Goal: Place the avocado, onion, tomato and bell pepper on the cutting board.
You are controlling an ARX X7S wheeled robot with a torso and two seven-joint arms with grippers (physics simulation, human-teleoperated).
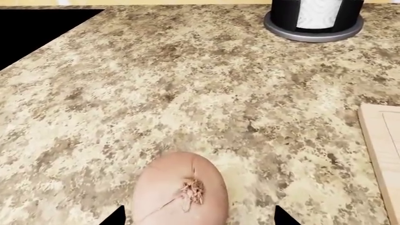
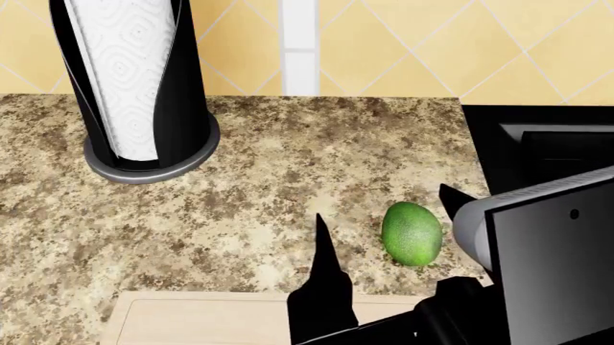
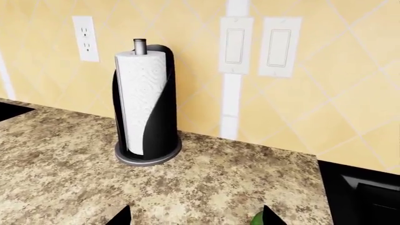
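Granite-patterned tabletop (image 2: 287, 180) is filling the head view, with the paper towel holder (image 2: 134, 86) standing at ten o'clock, its top cut off by the frame. At six o'clock only a strip of the cutting board (image 2: 192, 320) is showing, the rest lying out of frame. The avocado (image 2: 413, 233) is resting on the tabletop at four o'clock, just beyond the board and apart from it. The right gripper (image 2: 389, 223) is hanging short of it with fingers (image 2: 326, 280) spread, not touching; its arm is blocking the lower right corner.

Only the left wrist view is showing the onion (image 1: 181, 190), lying on the tabletop between the spread fingers (image 1: 284, 218) of the left gripper (image 1: 200, 218), whose tips alone are visible; contact is hard to judge. A board edge is showing nearby. The right wrist view is catching just a green sliver of avocado. Tomato and bell pepper are appearing nowhere.
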